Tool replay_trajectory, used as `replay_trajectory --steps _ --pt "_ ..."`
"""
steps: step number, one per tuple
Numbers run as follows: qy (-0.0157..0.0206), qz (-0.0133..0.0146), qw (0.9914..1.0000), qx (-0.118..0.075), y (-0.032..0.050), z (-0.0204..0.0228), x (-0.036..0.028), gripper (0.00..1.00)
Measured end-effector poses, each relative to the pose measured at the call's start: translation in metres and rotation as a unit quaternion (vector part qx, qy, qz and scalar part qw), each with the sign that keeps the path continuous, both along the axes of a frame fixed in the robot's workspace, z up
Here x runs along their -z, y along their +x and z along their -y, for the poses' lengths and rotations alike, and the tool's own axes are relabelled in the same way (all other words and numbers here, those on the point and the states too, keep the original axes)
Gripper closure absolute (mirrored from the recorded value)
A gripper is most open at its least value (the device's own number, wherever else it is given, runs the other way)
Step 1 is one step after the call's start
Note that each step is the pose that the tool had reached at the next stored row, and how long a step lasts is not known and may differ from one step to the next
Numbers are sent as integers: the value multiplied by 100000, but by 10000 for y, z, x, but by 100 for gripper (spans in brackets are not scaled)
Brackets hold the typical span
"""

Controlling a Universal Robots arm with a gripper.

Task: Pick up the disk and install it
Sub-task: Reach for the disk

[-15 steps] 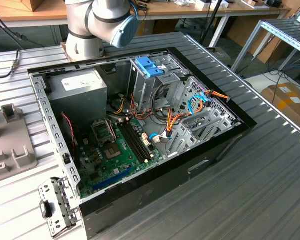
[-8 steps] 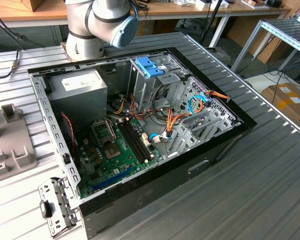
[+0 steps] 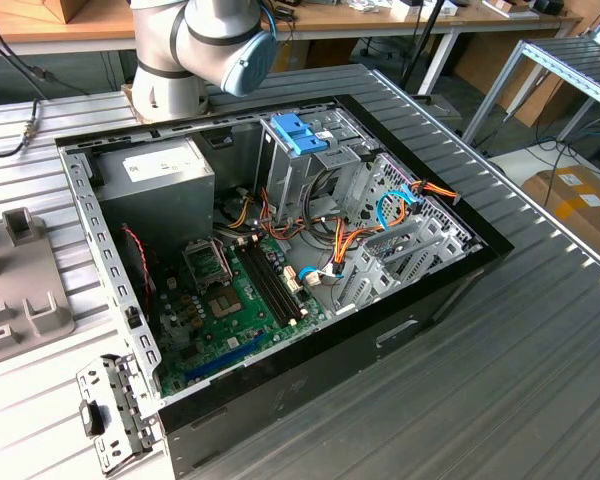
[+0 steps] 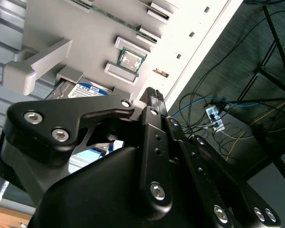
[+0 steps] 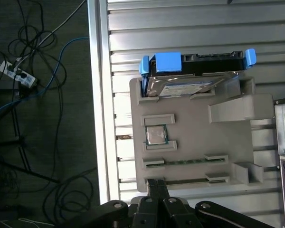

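Beyond the pressed-together, empty fingers lies the disk: likely stiff, fairly heavy, shock-sensitive (slick metal), best gripped across its blue rails.

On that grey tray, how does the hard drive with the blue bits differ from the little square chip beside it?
The disk is much bigger and oblong; the processor chip is small and square. The disk carries bright blue side rails and a white-and-blue label; the chip shows a plain silver lid with a green rim. The disk sits at one end of the grey tray, the chip nearer its middle. Both rest in its slots.
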State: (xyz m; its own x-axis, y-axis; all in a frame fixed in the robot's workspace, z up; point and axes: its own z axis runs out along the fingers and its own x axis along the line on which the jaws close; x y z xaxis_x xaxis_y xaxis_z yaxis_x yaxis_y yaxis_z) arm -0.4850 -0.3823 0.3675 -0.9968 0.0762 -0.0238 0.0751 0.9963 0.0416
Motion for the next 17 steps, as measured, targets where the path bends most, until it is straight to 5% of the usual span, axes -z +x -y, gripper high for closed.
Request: replay_trajectory --steps 6,17 --pt "-79 0 100000 1 118 -28 25 89" --pt "-166 -2 100000 0 181 -46 35 89"
